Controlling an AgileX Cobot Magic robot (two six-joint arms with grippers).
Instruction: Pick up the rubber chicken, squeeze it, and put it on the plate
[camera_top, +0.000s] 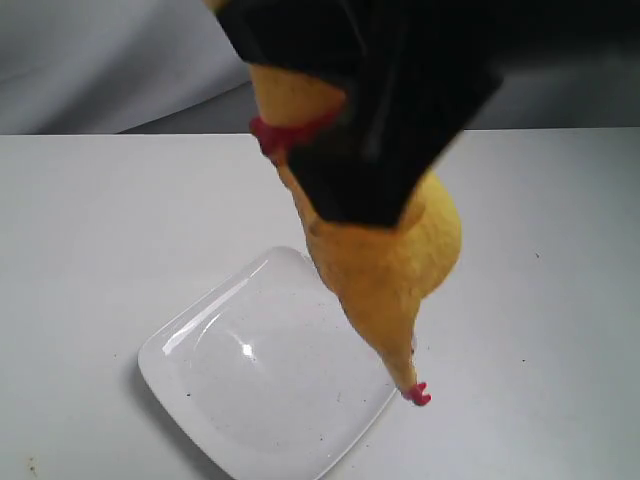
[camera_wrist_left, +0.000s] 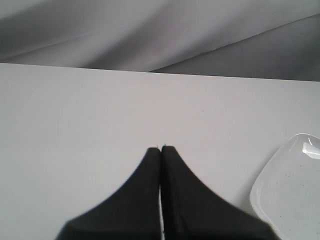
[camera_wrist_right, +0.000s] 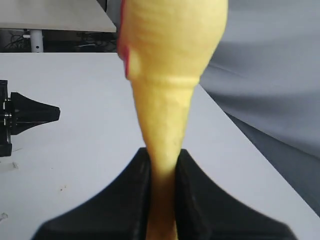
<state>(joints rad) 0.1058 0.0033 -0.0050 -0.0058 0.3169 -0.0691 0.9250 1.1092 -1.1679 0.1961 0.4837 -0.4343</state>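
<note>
**Rubber chicken held in the air over the plate's edge**

A white bench (camera_top: 100, 220) carries the scene, and a creased grey cloth backdrop (camera_wrist_left: 150, 35) is hung behind it. In the exterior view much of the top is blocked by the black right pincer (camera_top: 360, 205), which is close to the camera and blurred. Part of the toy's middle is hidden behind it.

A white glossy rounded-square plate (camera_top: 260, 400) is set flat on the bench. Only small dark specks and a bright highlight are seen on its shallow face.

The long yellow rubber chicken with red feet and a red neck band (camera_top: 395, 270) is held up off the bench, tilted, with its red feet (camera_top: 418, 394) lowest. The feet are seen just beside the plate's near right edge. Whether they touch it cannot be told.

The right pincer (camera_wrist_right: 164, 156) is clamped on a narrow part of the rubber chicken (camera_wrist_right: 170, 75), and the wider body extends beyond the fingertips.

The left pincer (camera_wrist_left: 160, 149) is closed, its fingers pressed together, above bare bench. A corner of the plate (camera_wrist_left: 287, 195) is seen near it.
</note>
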